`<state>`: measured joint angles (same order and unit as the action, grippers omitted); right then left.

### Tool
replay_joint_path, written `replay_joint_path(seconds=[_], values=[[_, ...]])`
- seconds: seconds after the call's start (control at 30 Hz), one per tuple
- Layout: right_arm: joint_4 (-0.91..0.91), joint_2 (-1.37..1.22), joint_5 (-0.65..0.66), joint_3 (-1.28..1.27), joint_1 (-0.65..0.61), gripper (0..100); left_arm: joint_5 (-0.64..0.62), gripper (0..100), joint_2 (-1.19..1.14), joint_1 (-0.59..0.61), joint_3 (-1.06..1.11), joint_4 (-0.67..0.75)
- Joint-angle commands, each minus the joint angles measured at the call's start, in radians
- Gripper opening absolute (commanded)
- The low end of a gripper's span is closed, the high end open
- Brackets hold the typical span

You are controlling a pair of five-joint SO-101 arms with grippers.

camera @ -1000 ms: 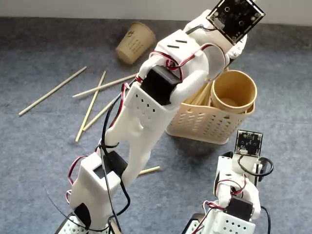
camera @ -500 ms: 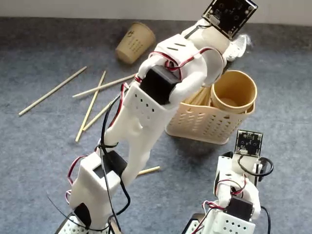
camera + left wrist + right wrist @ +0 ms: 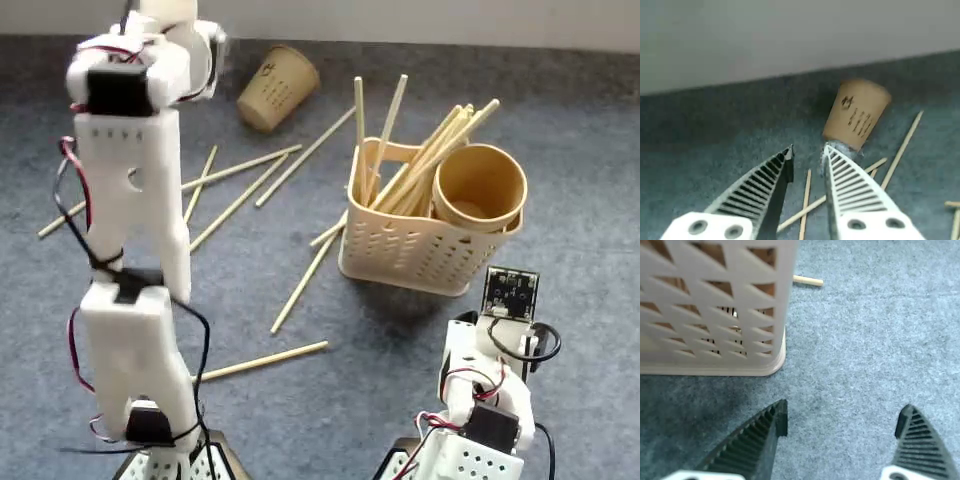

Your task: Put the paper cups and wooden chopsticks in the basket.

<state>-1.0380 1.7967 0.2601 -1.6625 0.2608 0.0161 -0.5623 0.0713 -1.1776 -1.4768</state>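
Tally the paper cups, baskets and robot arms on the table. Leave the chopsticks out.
Paper cups: 3 (the tipped cup on the carpet, the two nested upright cups in the basket)
Baskets: 1 (the basket)
Robot arms: 2 (the left arm, the right arm)
Total: 6

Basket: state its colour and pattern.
Cream basket, perforated walls; best seen in the high view.
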Motion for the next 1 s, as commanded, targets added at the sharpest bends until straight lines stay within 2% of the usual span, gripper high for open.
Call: replay_joint_path(seconds=[0.0, 0.13, 0.37, 0.47, 0.7, 0.9, 0.97], values=[[0.022, 0.005, 0.015, -0.101, -0.007, 33.6, 0.123, 13, -0.163, 0.031, 0.076, 0.092], [0.022, 0.005, 0.015, -0.101, -0.007, 33.6, 0.146, 13, -0.308, 0.018, -0.018, 0.167], [0.022, 0.005, 0.015, -0.101, -0.007, 33.6, 0.146, 15, -0.406, -0.058, -0.259, 0.183], [0.022, 0.005, 0.015, -0.101, -0.007, 33.6, 0.146, 20, -0.458, -0.101, -0.268, 0.285], [0.022, 0.005, 0.015, -0.101, -0.007, 33.6, 0.146, 21, -0.618, -0.113, -0.225, 0.509], [0.022, 0.005, 0.015, -0.101, -0.008, 33.6, 0.146, 18, -0.673, -0.013, -0.223, 0.500], [0.022, 0.005, 0.015, -0.101, -0.008, 33.6, 0.146, 19, -0.674, 0.018, -0.226, 0.428]])
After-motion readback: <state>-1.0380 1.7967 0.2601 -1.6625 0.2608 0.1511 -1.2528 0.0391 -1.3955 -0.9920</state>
